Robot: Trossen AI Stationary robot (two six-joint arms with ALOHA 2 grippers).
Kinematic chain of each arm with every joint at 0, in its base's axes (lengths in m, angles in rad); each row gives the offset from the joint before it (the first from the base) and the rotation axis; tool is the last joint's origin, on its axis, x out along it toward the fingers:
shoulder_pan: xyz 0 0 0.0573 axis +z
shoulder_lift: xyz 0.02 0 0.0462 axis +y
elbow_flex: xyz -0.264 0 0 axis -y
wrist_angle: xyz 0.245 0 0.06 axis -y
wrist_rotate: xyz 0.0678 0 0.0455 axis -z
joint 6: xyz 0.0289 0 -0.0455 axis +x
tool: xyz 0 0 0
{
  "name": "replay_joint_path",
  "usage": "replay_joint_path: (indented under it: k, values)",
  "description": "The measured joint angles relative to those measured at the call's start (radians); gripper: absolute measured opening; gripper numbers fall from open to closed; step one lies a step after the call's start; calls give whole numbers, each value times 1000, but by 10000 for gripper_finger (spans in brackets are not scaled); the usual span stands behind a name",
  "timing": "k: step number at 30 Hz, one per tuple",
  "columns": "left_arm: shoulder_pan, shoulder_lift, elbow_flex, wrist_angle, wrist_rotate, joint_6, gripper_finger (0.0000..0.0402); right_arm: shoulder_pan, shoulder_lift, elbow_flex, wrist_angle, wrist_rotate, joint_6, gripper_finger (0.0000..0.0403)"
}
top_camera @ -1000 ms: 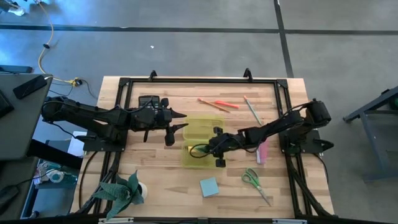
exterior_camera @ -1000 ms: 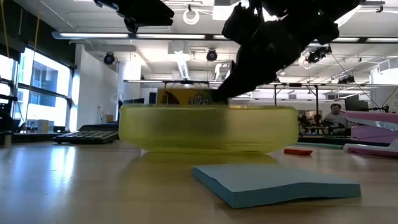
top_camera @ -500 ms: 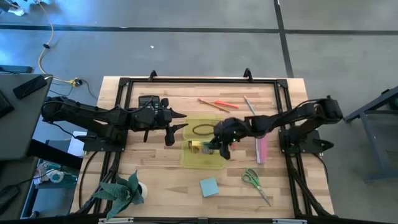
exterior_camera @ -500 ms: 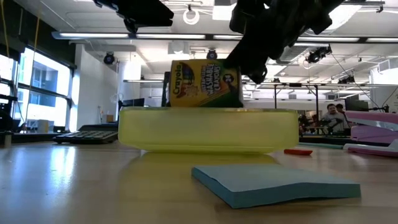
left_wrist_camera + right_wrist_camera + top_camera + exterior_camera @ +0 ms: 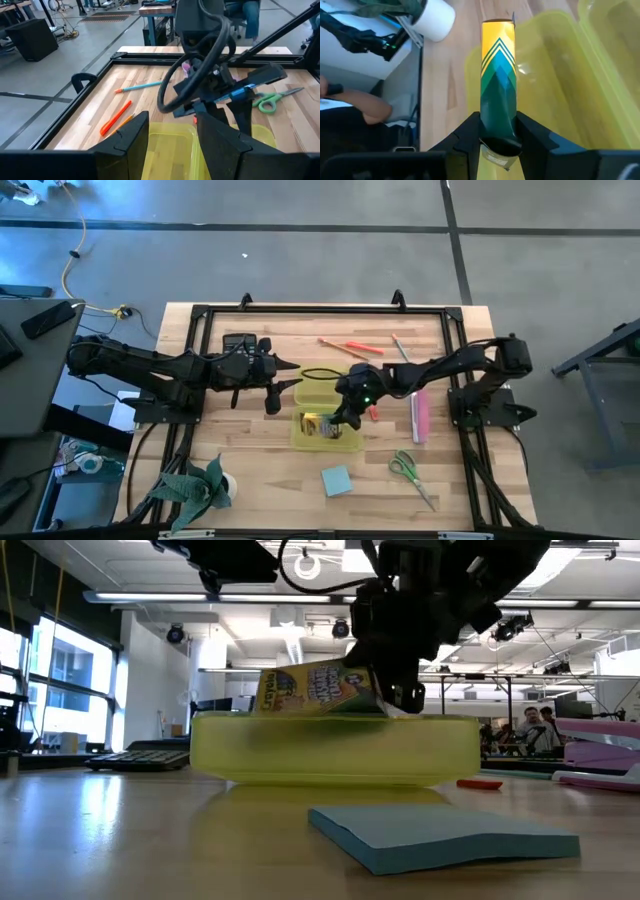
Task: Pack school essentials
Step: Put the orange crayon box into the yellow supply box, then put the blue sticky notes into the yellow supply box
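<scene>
The yellow-green crayon box (image 5: 320, 423) is in my right gripper (image 5: 345, 416), over the near half of the open translucent yellow case (image 5: 325, 442). In the low view the box (image 5: 315, 690) slants just above the case's front wall (image 5: 335, 745). My left gripper (image 5: 287, 376) hovers open at the case's left far corner, touching nothing. On the table lie the light blue sticky-note pad (image 5: 337, 480), the green-handled scissors (image 5: 408, 469), the orange pens (image 5: 350, 347), the thin pencil (image 5: 405, 358) and a small red piece (image 5: 372, 412). My right gripper pinches the crayon box between its two fingers (image 5: 470, 131), one on each broad face at the box's end (image 5: 498, 125) nearest the wrist. It comes slanting down from the table's right. The box juts out along the fingers, tilted. The case wall hides its lower edge.
A pink stapler (image 5: 420, 420) lies right of the case. A dark calculator (image 5: 238, 342) sits at the far left, and a green plant (image 5: 195, 485) in a white pot (image 5: 228, 486) at the near left. A black frame rail (image 5: 300, 308) borders the table.
My right gripper lifted the crayon box from low inside the case until it stood upright above the rim. It then turned, so the box tipped to a slant.
</scene>
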Motion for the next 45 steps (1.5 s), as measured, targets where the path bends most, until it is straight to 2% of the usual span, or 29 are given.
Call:
replay_joint_path:
  k: [6,14,19,30,41,45]
  values:
    - [0,0,0,0,0,0,156,0,62,0,33,11,63,94]
    - [0,0,0,-2,0,0,156,0,108,1,25,1,69,94]
    - [0,0,0,-7,0,0,156,1,107,1,-2,25,37,103]
    - [0,0,0,-14,0,0,156,-37,107,0,-36,11,24,168]
    - [0,0,0,-14,0,0,156,-53,62,0,-74,9,-13,172]
    - [0,0,0,-15,0,0,156,-67,38,0,-124,46,-40,172]
